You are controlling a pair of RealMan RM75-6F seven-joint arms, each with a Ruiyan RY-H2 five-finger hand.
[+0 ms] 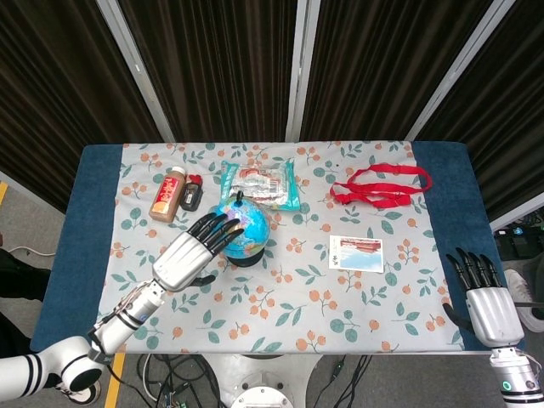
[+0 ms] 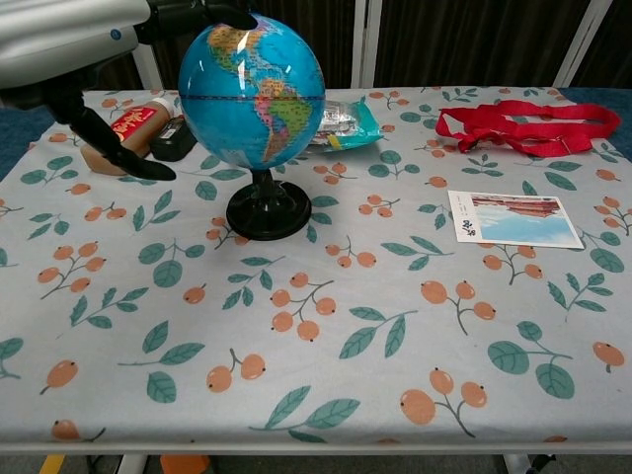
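The left hand is released, fingers spread, fingertips at the near-left side of the globe, which stands upright mid-table. A brown bottle lies toward the far left edge. The right hand, released, hovers off the near right corner.

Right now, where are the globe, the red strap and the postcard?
globe [image 2: 252,94], chest view, middle of the ball.
red strap [image 1: 380,186], head view, lower band.
postcard [image 2: 513,218], chest view, middle of the picture.
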